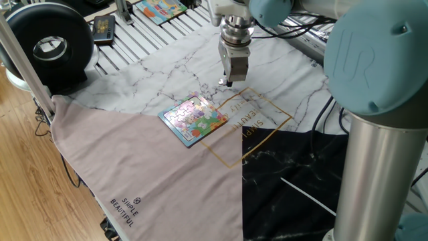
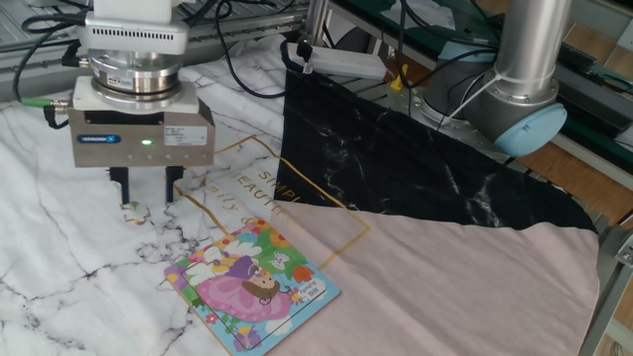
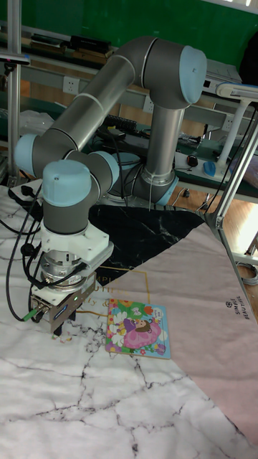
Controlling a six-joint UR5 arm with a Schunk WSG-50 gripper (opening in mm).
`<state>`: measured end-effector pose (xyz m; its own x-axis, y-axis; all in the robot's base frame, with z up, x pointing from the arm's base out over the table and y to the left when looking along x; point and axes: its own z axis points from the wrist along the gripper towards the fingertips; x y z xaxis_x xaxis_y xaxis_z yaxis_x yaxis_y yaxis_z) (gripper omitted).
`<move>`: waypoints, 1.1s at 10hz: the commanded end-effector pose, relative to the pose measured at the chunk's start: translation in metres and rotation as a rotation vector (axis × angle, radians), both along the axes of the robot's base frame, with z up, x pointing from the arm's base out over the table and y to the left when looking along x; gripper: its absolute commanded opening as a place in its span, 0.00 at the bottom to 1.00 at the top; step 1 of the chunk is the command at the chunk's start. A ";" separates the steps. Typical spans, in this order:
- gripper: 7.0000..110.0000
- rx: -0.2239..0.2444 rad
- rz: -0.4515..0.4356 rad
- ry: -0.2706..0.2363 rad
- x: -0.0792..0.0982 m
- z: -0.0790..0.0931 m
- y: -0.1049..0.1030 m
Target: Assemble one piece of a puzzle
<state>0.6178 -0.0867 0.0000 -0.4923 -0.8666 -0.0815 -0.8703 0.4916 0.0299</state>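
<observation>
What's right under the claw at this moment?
Under the claw lies the marbled white cloth, and a small pale puzzle piece sits near its fingertips. Whether the fingers touch or hold it cannot be told. The blue-rimmed puzzle lies apart, beside it.

— How's the arm posed?

— In the tall fixed view it rises at the far right, folds at a pale blue elbow and reaches down to the near left, wrist vertical.

— And the claw?

— It points straight down over the worktop, its two dark fingers parted a little. Whether anything sits between them I can't tell.
</observation>
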 end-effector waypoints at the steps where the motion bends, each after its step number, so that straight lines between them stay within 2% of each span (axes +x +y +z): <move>1: 0.57 0.016 -0.004 0.018 -0.005 0.003 0.004; 2: 0.57 -0.002 0.001 0.043 -0.011 0.003 0.000; 3: 0.57 -0.062 -0.015 0.040 -0.010 0.002 -0.015; 4: 0.36 -0.100 -0.037 0.029 -0.007 0.002 -0.025; 5: 0.36 -0.123 -0.049 0.015 -0.004 0.002 -0.030; 7: 0.36 -0.121 -0.033 0.007 -0.002 0.002 -0.030; 9: 0.36 -0.073 0.026 0.024 -0.006 0.002 -0.018; 11: 0.36 -0.054 0.074 -0.002 -0.001 0.002 -0.013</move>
